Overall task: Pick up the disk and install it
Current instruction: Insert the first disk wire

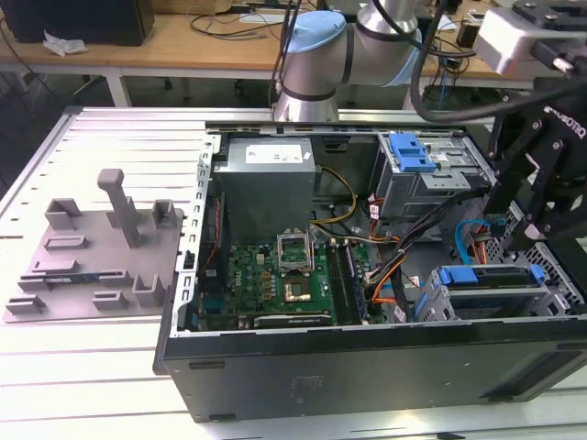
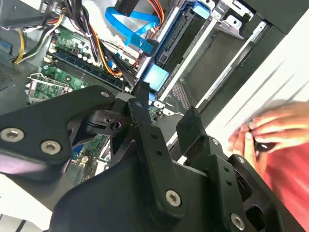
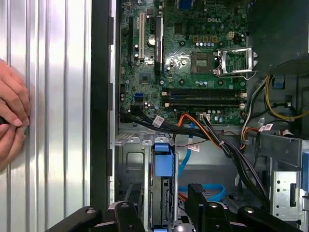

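Most of it looks done: disk (image 1: 491, 278) seated in the lower-right bay (image 1: 559, 298), gripper (image 3: 161, 200) spread wide, empty.

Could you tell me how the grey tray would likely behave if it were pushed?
The grey tray looks like stiff moulded plastic, so probably light. Lying flat on the ribbed table, it would likely slide rather than tip, though pushing its tall post might tilt it.
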